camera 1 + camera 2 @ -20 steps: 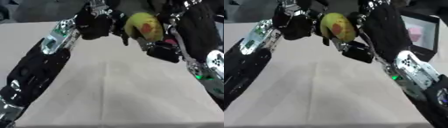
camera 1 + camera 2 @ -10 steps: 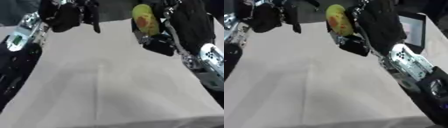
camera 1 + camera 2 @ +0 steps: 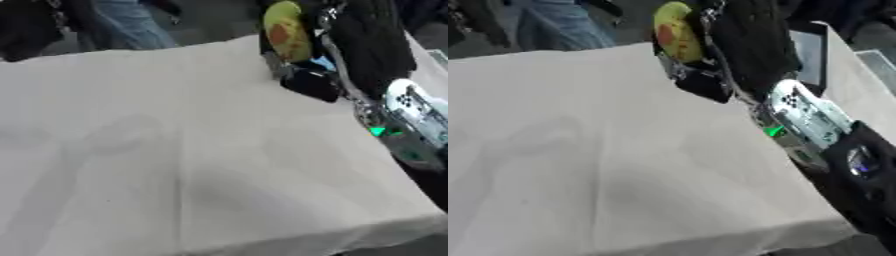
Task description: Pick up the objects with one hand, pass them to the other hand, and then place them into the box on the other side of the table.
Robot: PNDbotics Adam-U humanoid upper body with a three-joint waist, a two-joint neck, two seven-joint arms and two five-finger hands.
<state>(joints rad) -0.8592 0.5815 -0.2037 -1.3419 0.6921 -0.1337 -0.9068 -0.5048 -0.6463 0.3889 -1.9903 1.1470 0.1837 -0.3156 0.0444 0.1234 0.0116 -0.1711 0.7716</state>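
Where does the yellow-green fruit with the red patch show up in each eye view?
Left eye view: the fruit is at top, right of centre, held by the right hand.
Right eye view: the fruit is at top centre.
Shared landmark: the green light on the right arm, lower right of it.

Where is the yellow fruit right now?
The yellow-green fruit with a red patch is up at the top of both views, held in the robot's right hand above the table's far edge.
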